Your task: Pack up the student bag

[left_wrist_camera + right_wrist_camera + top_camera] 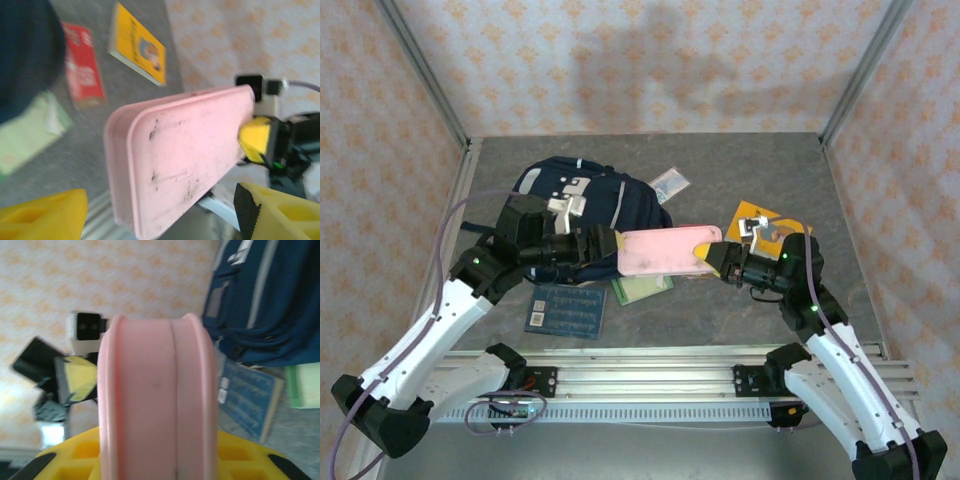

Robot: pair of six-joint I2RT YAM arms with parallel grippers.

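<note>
The student bag (585, 195), navy with grey stripes, lies at the back left of the table; in the right wrist view the student bag (265, 300) is at the upper right. A pink pencil case (665, 250) hangs lengthwise in the air between both grippers. My right gripper (712, 256) is shut on its right end, with the case (157, 400) between the yellow fingers (65, 465). My left gripper (605, 243) is at the case's left end. In the left wrist view its fingers (45, 215) stand wide and clear of the case (185, 150), so it is open.
A yellow book (760, 222) lies under the right arm. A green notebook (642, 288) and a blue booklet (567, 310) lie below the case. A red book (82, 65) lies near the bag, a small packet (670, 182) behind it. A metal rail (640, 385) runs along the near edge.
</note>
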